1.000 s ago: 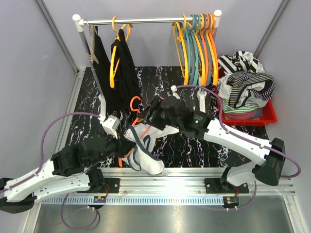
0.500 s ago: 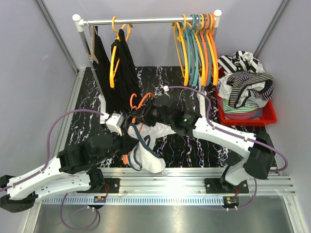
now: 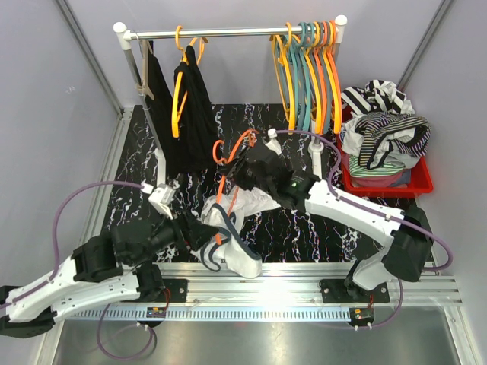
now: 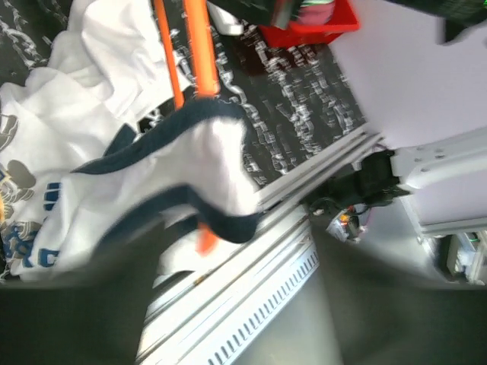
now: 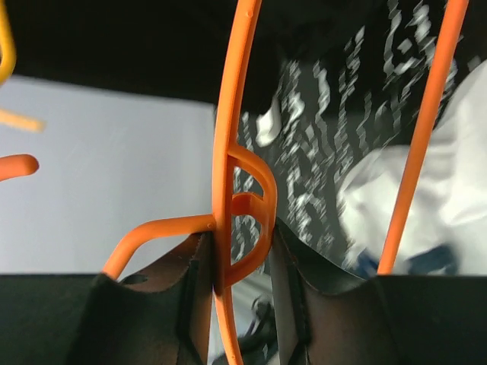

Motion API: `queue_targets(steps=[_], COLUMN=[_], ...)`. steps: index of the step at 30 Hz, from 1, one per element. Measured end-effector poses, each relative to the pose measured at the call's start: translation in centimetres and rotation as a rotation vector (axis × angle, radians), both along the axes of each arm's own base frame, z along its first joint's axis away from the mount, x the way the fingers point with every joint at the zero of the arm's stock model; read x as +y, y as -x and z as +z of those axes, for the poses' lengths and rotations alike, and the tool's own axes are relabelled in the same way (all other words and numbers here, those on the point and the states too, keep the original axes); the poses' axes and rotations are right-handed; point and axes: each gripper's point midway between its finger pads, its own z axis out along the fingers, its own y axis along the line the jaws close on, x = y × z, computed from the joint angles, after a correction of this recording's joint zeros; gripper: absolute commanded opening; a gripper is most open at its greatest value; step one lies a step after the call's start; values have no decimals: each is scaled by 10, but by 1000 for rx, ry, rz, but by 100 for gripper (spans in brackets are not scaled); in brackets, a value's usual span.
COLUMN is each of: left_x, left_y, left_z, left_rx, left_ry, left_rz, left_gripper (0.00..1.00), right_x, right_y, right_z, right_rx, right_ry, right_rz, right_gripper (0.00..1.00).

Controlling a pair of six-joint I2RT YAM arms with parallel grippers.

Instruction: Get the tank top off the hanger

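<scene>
My right gripper [image 3: 242, 163] [image 5: 240, 243] is shut on the neck of the orange hanger [image 3: 226, 194] [image 5: 228, 137] and holds it tilted above the marbled table. The white tank top [image 3: 237, 255] [image 4: 190, 171] with navy trim droops from the hanger's lower end toward the front rail. An orange hanger bar [image 4: 194, 46] runs into the cloth. My left gripper [image 3: 199, 232] [image 4: 236, 319] sits just left of the cloth, jaws wide apart and blurred, with nothing between them.
A clothes rail [image 3: 228, 33] at the back carries black garments [image 3: 190, 114] on the left and several empty hangers [image 3: 310, 72] on the right. A red bin [image 3: 415, 182] of striped clothes stands back right. The metal rail [image 3: 304, 274] runs along the near edge.
The right gripper closed on the hanger and drew it slightly back. The left gripper let go of the tank top and opened wide.
</scene>
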Motion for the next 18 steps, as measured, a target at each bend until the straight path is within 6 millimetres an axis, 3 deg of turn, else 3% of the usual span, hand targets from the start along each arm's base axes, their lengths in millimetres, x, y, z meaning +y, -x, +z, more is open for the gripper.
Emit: queue_targets(steps=[3, 10, 14, 18], left_x=[7, 1, -15, -16], left_y=[4, -7, -18, -18], left_z=[15, 35, 20, 0], left_rx=[-5, -28, -6, 28], left_ry=[60, 4, -124, -225], left_rz=[3, 27, 35, 28], left_gripper=[99, 99, 99, 99], right_x=[-14, -16, -17, -13], right_y=[-22, -22, -22, -14], right_z=[-10, -22, -23, -21], right_rx=[-25, -33, -46, -40], right_ry=[58, 117, 132, 126], right_rz=[-64, -56, -47, 18], right_gripper=[0, 0, 0, 0])
